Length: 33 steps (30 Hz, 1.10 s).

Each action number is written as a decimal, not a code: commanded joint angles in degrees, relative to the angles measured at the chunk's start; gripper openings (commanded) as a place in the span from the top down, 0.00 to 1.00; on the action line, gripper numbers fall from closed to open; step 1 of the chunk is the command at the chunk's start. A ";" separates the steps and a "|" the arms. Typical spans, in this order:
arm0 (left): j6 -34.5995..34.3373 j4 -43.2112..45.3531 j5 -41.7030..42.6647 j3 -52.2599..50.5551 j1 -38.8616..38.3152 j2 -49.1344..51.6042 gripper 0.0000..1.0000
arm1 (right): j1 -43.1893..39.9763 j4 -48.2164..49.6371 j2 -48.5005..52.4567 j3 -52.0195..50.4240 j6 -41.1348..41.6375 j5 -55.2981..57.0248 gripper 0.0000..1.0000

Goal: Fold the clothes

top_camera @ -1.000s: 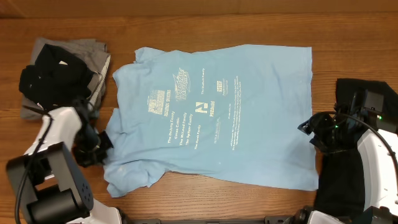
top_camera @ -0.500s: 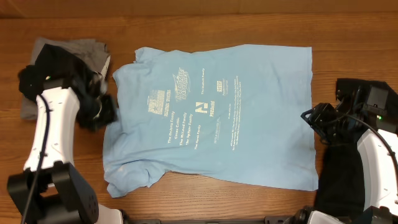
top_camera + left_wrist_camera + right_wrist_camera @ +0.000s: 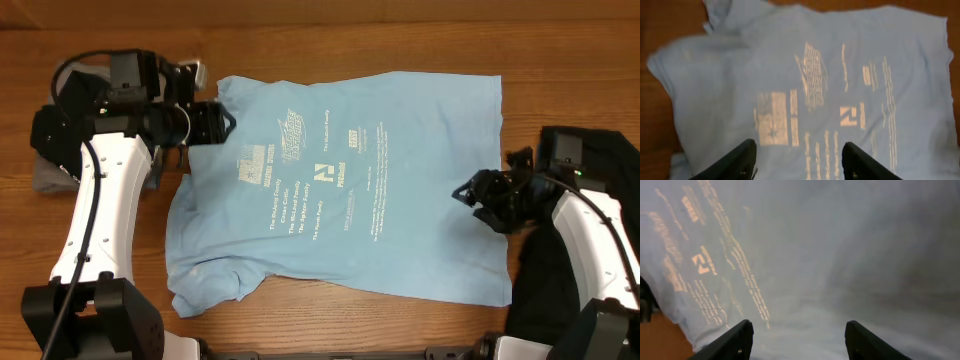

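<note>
Overhead: the light blue T-shirt (image 3: 340, 190) is seen spread flat mid-table (image 3: 560, 60), print up, not yet folded. The left gripper (image 3: 222, 124) is placed at the upper-left sleeve and the right gripper (image 3: 470, 192) over the hem side.

Left wrist: the left fingers (image 3: 740, 159) are apart, nothing held, shirt below.

Right wrist: the right fingers (image 3: 730, 342) are apart over blurred cloth.

Both layers should likely be pinched at the edges and lifted level together, so wrinkles are avoided.

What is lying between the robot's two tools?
The light blue T-shirt, spread flat, fills the stretch between the left tool and right tool; the overhead view shows it.
</note>
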 commanded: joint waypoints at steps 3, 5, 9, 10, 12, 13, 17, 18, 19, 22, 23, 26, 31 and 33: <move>-1.81 6.86 1.22 2.03 0.04 3.23 0.43 | 4.00 3.41 0.46 0.17 -0.28 -4.07 0.37; -0.98 8.09 -0.22 3.63 0.04 6.08 0.42 | 5.11 3.72 0.46 0.17 -0.28 -4.07 0.38; 1.03 9.53 -1.90 10.03 0.00 14.62 0.39 | 6.45 3.52 0.46 0.17 -0.26 -4.09 0.38; 1.55 9.94 -1.92 12.22 0.00 17.22 0.37 | 6.60 3.52 0.46 0.17 -0.28 -4.09 0.38; 2.47 11.21 -2.38 16.59 0.00 22.40 0.31 | 6.62 3.52 0.46 0.17 -0.26 -4.09 0.38; 2.45 12.09 -2.93 18.29 -0.02 24.59 0.29 | 6.62 3.52 0.46 0.17 -0.26 -4.09 0.38; 2.19 17.73 -3.89 22.03 -0.04 31.52 0.24 | 6.62 2.40 0.46 0.17 -0.28 -4.07 0.38; 2.19 19.65 -3.96 22.23 -0.04 33.05 0.24 | 6.62 2.01 0.46 0.17 -0.28 -4.07 0.38; 2.19 20.94 -3.98 22.23 -0.04 33.99 0.23 | 6.62 1.77 0.46 0.17 -0.31 -4.07 0.38; -0.15 25.88 -3.58 22.23 -0.42 38.88 0.22 | 6.62 0.81 0.46 0.17 -0.28 -4.07 0.38; -1.03 26.82 -2.75 22.23 -0.44 39.98 0.22 | 6.62 0.55 0.46 0.17 -0.28 -4.07 0.38; -3.98 28.85 -0.72 22.23 -0.46 43.06 0.22 | 6.62 -0.09 0.46 0.17 -0.28 -4.07 0.38; -5.62 30.60 1.38 22.23 -0.85 46.21 0.23 | 6.62 -0.72 0.46 0.17 -0.26 -4.09 0.39; -6.67 31.78 2.08 22.23 -1.33 46.95 0.29 | 6.62 -0.98 0.46 0.17 -0.26 -4.09 0.39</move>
